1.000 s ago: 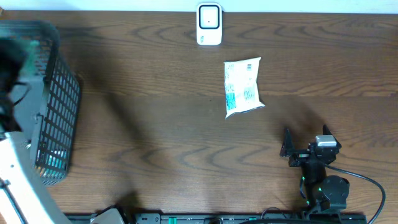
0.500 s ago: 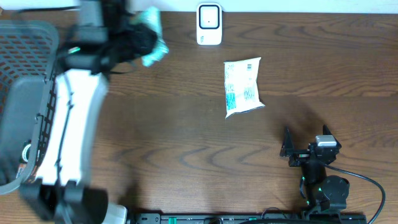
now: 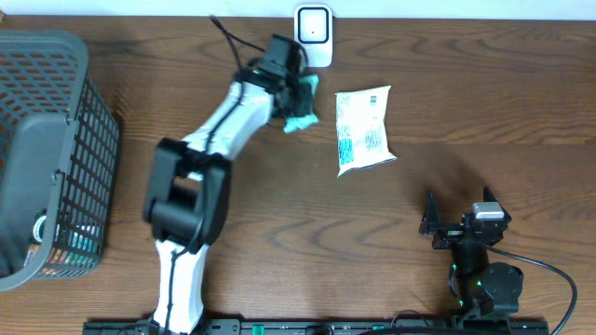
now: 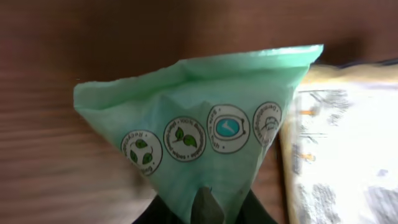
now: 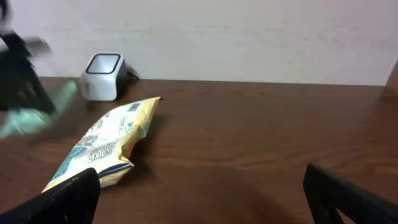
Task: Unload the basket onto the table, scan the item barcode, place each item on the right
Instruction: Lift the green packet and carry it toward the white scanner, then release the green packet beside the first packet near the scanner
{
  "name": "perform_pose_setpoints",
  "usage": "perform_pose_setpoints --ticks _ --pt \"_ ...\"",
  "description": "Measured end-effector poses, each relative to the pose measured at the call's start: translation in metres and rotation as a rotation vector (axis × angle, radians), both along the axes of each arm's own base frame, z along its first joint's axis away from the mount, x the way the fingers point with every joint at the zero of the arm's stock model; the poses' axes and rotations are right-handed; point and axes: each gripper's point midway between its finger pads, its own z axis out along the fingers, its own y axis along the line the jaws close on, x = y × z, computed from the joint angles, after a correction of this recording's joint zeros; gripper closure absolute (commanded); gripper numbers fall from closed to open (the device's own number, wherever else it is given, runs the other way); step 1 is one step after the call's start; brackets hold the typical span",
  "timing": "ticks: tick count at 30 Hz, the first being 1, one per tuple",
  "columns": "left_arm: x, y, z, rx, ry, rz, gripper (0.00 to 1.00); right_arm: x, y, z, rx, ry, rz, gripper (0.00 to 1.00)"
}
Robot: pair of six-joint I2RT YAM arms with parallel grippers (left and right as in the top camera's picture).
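Firmly in the left hand (image 3: 296,102), green pouch (image 4: 205,137) near the scanner (image 3: 314,35).

Dark wood-grain table (image 3: 279,214), smooth with a low sheen. The green pouch (image 4: 205,118) looks like thin crinkly plastic film, the packet (image 3: 363,130) glossier, the scanner (image 3: 313,37) shiny white plastic.

There are two packets: one green pouch (image 3: 300,119) and one white packet (image 3: 363,130). One scanner (image 3: 313,35) and one basket (image 3: 93,140) stand on the one table (image 3: 279,233); how many things lie inside the basket cannot be told. Two robot arms are in view, the left arm (image 3: 223,126) and the right arm (image 3: 484,279).
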Motion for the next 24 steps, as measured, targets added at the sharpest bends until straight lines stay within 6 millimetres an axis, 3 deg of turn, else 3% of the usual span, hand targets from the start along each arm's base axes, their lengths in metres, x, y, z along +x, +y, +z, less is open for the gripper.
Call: perform_pose_setpoints --ticks 4,9,19,22,24 --pt "-0.013 -0.013 -0.034 0.010 0.080 0.023 0.77 0.000 0.000 0.000 0.000 0.000 0.000 0.01" --pt "-0.020 -0.025 -0.033 -0.017 0.102 0.016 0.77 0.000 0.000 0.000 0.000 0.000 0.000 0.01" --pt "-0.049 -0.069 -0.022 -0.199 0.200 -0.101 0.73 0.000 0.000 0.000 0.000 0.000 0.000 0.01" --pt "-0.053 -0.075 -0.019 -0.225 0.212 -0.121 0.62 0.000 0.000 0.000 0.000 0.000 0.000 0.01" --pt "-0.053 -0.076 -0.017 -0.236 0.211 -0.133 0.42 0.000 0.000 0.000 0.000 0.000 0.000 0.01"
